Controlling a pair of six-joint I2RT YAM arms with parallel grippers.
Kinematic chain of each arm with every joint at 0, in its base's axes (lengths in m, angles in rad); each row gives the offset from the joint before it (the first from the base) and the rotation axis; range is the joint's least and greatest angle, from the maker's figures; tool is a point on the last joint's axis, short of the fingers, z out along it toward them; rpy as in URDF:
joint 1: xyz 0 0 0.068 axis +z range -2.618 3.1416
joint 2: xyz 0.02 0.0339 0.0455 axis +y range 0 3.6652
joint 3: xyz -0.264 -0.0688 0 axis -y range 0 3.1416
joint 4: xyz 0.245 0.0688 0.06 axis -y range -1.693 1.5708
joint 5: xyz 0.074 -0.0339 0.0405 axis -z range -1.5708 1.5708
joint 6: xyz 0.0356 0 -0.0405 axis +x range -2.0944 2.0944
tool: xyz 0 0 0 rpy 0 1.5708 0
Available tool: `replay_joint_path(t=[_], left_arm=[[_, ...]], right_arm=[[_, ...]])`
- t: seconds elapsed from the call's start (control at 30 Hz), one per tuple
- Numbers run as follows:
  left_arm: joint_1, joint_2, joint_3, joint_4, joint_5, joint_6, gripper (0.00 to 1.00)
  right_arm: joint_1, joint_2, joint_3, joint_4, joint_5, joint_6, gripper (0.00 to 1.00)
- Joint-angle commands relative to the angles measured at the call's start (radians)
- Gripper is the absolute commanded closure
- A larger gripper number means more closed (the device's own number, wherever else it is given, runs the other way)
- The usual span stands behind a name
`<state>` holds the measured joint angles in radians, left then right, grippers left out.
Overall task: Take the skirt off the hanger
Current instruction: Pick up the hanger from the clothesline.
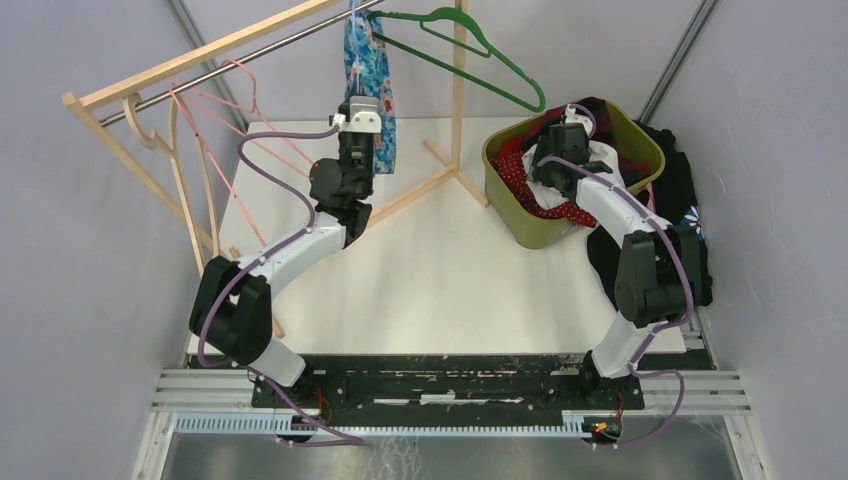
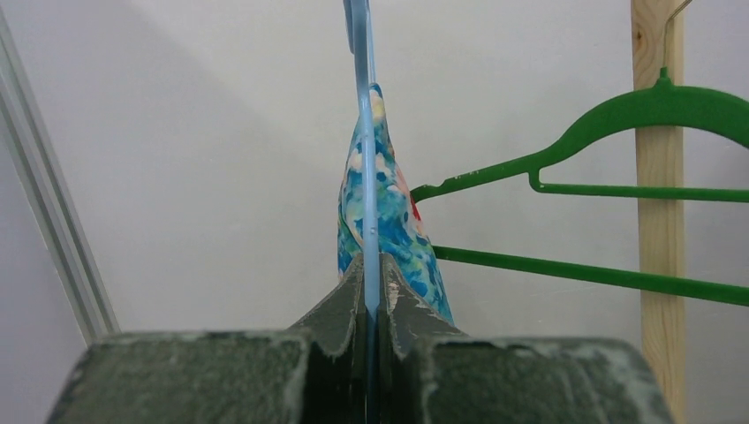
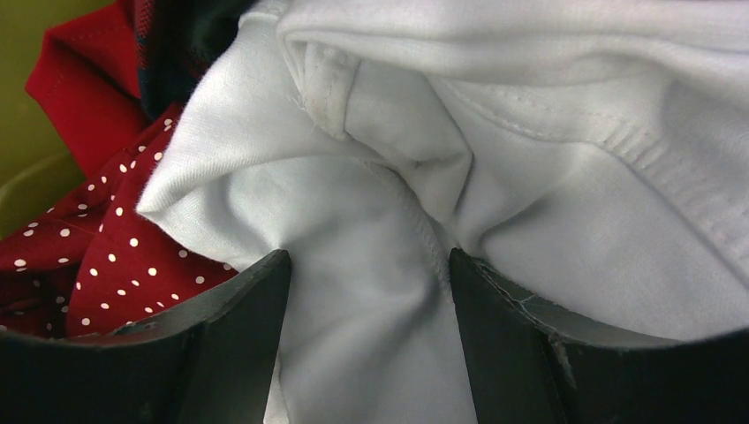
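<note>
As left fingers (image 2: pixel 336 314) pinch the hanger (image 2: pixel 363 88), skirt (image 2: pixel 395 225) hangs beyond.

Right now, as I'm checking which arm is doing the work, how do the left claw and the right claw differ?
The left claw is shut on the blue hanger's thin edge, while the right claw stands open with a white garment across its gap. The left claw is up by the hanging floral skirt. The right claw is down in the green bin. Both are dark and two-fingered.
</note>
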<state>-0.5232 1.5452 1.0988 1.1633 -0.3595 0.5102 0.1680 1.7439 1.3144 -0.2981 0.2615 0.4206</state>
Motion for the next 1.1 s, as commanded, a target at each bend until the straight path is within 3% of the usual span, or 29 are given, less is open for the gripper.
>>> replay_joint_path(t=[0.0,0.47,0.7,0.83,1.07], left_arm=[[-0.006,-0.007,0.082,0.130,0.044,0.072,0.97],[-0.056,-0.156,-0.129,0.043,-0.066,0.052,0.97],[-0.067,-0.303,-0.170,-0.211,-0.123,-0.001,0.97],[-0.067,-0.373,-0.176,-0.333,-0.124,-0.010,0.97],[-0.067,-0.458,-0.211,-0.440,-0.136,-0.008,0.97]], right_arm=[[-0.002,0.006,-0.033,-0.061,-0.032,0.020,0.28],[-0.002,0.017,-0.016,-0.072,-0.033,0.018,0.28],[0.043,-0.060,-0.056,-0.090,-0.028,-0.074,0.26],[0.108,-0.136,-0.116,-0.102,0.021,-0.164,0.17],[0.129,-0.303,-0.213,-0.007,-0.100,-0.246,0.15]])
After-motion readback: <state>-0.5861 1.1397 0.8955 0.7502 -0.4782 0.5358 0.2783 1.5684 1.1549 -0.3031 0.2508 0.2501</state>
